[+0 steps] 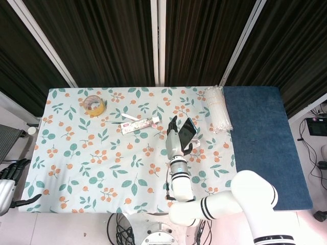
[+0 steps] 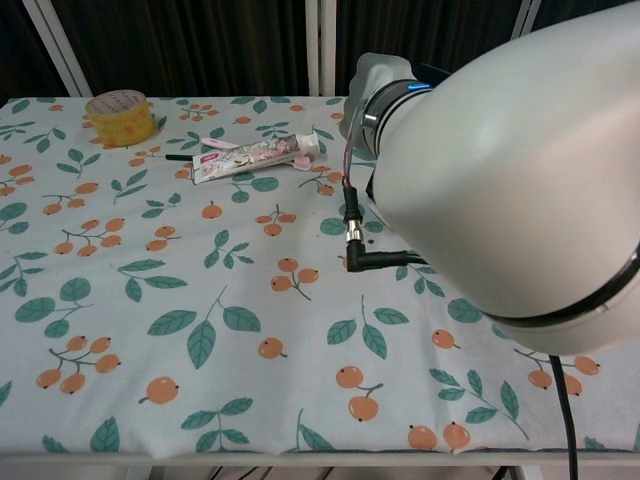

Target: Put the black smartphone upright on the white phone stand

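A: Where is the flat black smartphone (image 1: 187,130) to be found?

B: It is beside the white-and-black right hand (image 1: 177,139), whose fingers are open around it above the floral-printed tablecloth (image 1: 87,153). In the head view the phone is seen tilted, its upper end raised toward the back of the table. That tilt comes from the phone already leaning on its stand.

A: And the white phone stand?

B: It can be made out only in part. Something pale is partly hidden beneath the right hand, and that is the stand. In the chest view the region is blocked by the large white right arm (image 2: 500,180).

A: What of the other hand?

B: The dark left hand (image 1: 11,173) is seen off the left edge of the table, near the picture's lower corner. Nothing is held in it and the fingers appear loosely apart.

A: Are any containers present?

B: None is seen with contents. A yellow roll of tape (image 1: 94,105) lies near the far left corner, a white and pink toothpaste tube (image 1: 139,124) lies near the middle, and a bundle of white cable ties (image 1: 217,109) lies at the cloth's right edge, beside the blue mat (image 1: 265,143).
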Tool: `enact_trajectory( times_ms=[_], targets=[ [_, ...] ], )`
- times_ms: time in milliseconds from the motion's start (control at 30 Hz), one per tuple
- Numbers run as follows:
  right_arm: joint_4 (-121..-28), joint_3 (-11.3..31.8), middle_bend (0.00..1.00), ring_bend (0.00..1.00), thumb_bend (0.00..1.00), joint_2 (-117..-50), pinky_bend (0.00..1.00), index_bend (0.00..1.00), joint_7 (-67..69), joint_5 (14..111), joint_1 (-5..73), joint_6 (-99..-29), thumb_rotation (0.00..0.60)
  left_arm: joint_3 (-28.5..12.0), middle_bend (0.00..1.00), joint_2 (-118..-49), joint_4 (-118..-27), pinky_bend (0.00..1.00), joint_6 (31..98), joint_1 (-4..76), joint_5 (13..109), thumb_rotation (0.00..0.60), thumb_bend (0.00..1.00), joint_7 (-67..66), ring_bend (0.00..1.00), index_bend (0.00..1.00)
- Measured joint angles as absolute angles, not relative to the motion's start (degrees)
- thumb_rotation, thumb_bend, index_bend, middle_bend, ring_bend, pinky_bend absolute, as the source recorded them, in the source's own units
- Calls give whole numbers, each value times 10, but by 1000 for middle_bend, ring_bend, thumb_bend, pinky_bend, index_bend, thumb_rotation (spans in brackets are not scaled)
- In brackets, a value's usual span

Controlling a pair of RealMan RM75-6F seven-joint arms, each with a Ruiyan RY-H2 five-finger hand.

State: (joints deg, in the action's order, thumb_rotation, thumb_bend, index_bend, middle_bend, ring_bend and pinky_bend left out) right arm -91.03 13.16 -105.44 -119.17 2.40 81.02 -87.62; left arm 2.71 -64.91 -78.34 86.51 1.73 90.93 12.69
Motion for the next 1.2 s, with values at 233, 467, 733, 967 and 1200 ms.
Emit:
enact_trajectory(
  times_ms=[233, 467, 733, 967, 1200],
  targets=[
    [-921, 126, 0, 0, 189, -1046, 0, 0, -1185, 29, 807, -873, 600, 28, 71, -649, -784, 200, 866, 17, 911, 440, 57, 126, 102, 83],
    [-952, 128, 0, 0, 172, -1024, 0, 0, -1155, 58, 803, -865, 600, 28, 71, -648, -787, 200, 866, 17, 912, 438, 57, 124, 102, 83],
    [-1085, 126, 0, 0, 152, -946, 0, 0, -1092, 126, 784, -876, 600, 28, 71, -647, -793, 200, 861, 21, 913, 436, 57, 116, 102, 84],
    [-1202, 91, 0, 0, 132, -827, 0, 0, -995, 252, 734, -898, 600, 28, 70, -646, -800, 200, 857, 23, 912, 436, 57, 103, 101, 83],
    [-1241, 2, 0, 0, 86, -714, 0, 0, -804, 483, 627, -929, 600, 24, 71, -645, -812, 200, 851, 30, 912, 437, 57, 89, 102, 83]
  ],
)
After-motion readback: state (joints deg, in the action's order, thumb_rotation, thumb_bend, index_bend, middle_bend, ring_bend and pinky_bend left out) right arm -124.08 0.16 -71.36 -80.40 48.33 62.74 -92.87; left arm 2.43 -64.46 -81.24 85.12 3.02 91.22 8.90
